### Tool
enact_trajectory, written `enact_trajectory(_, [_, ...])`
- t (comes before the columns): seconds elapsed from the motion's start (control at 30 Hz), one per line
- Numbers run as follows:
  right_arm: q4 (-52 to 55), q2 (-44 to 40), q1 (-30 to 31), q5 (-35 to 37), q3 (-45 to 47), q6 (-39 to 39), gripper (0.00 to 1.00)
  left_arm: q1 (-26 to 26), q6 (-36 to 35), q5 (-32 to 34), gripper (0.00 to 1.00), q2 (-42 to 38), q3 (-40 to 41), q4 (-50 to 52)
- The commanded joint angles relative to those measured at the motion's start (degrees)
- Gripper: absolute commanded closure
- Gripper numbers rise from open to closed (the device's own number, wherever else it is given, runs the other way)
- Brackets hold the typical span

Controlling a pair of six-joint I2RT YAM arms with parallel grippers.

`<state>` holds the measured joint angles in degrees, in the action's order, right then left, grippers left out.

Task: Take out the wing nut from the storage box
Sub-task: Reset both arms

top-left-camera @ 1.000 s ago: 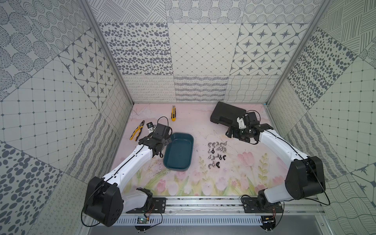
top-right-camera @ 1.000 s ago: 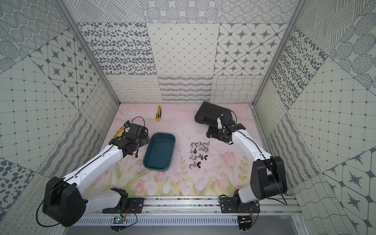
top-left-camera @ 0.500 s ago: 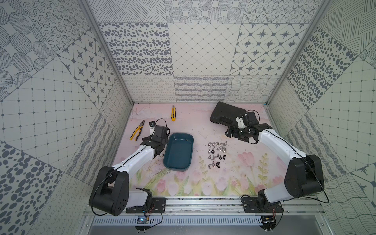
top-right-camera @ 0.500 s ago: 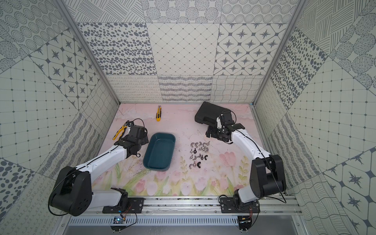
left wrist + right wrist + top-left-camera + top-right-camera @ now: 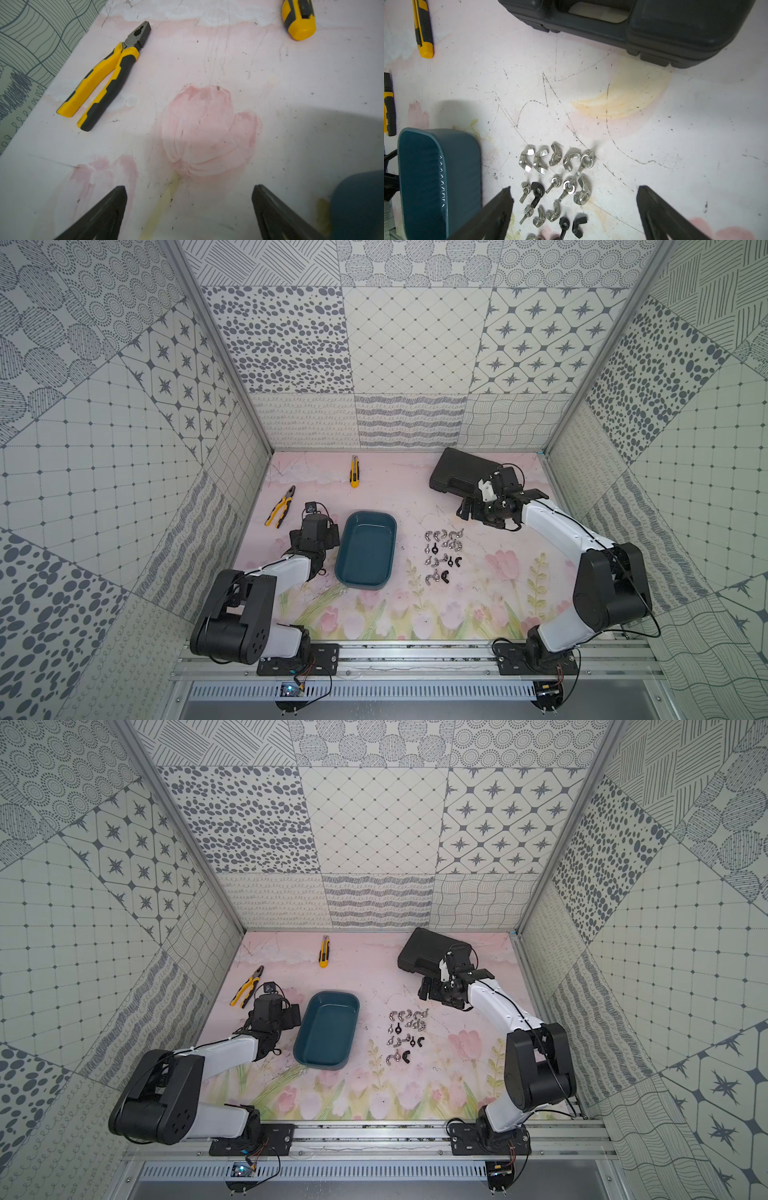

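The left arm has folded back toward its base since a second ago. Its elbow link now sits low by the rail, and the left claw point(image 5: 189, 187) has drawn slightly nearer the base. The right arm has shifted only a little.

The left claw is spread wide over the floral mat point(image 5: 478, 605) and grips nothing. The storage box point(image 5: 365, 551), dark teal, sits just to this claw's right with its long side running away from the base. In the left wrist view its rounded corner shows close beside the claw's right finger; whether they touch I cannot tell.

Further to the claw's right, past the box, the wing nuts point(image 5: 442, 556) lie in a loose cluster on the mat, outside the box. Most are silver and a few are black. They sit just on the near side of the right claw point(image 5: 574, 188) and a little to its left. That claw is also spread wide above the mat and holds nothing.

Ahead of the left claw and to its left lie yellow-and-black pliers point(image 5: 281, 512), shut, near the side wall. Just beyond the right claw lies a black case point(image 5: 461, 475), handle side toward the claw. Farthest off, well ahead of the left claw and to its right, a yellow utility knife point(image 5: 353, 471) lies near the back wall.
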<state>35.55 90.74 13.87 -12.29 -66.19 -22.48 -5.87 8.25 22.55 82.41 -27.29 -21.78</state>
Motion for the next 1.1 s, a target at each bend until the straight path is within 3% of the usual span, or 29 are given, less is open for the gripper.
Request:
enact_trajectory(0.0, [-1.59, 0.69, 0.37, 0.47, -2.75, 0.51, 0.03, 1.02, -2.67, -5.29, 0.01, 4.65, 2.57, -22.25])
enact_trajectory(0.17, [-1.50, 0.75, 0.37, 1.70, -2.59, 1.27, 0.03, 1.27, -4.26, -8.31, 0.01, 8.54, 6.04, -32.89])
enact_trajectory(0.3, [-2.51, 1.59, 0.27, 4.22, -1.73, 2.43, 0.03, 1.82, -3.62, -10.91, 0.01, 7.67, 4.31, -27.50])
enact_trajectory(0.43, [-6.53, -0.30, -0.07, 15.98, 0.24, 5.82, 0.03, 1.93, -3.54, -11.09, 0.01, 7.46, 4.28, -27.31])
enact_trajectory(0.53, [-14.76, -4.37, -0.23, 25.72, 5.36, 10.17, 0.03, 1.92, -3.57, -11.05, 0.01, 7.44, 4.35, -27.34])
enact_trajectory(0.63, [-28.41, -8.52, -0.85, 29.45, 14.08, 16.72, 0.03, 1.89, -3.62, -10.99, 0.01, 7.55, 4.36, -27.68])
enact_trajectory(0.7, [-38.47, -10.65, -2.93, 28.89, 20.43, 19.81, 0.03, 1.92, -3.90, -10.92, 0.01, 7.77, 4.54, -28.48])
enact_trajectory(0.87, [-56.12, -10.26, -9.58, 26.11, 30.15, 16.91, 0.03, 1.94, -3.70, -10.94, 0.01, 7.70, 4.51, -28.06])
enact_trajectory(1.07, [-74.82, -5.17, -10.00, 21.83, 39.20, 20.14, 0.03, 1.91, -3.75, -10.92, 0.01, 7.72, 4.49, -28.03])
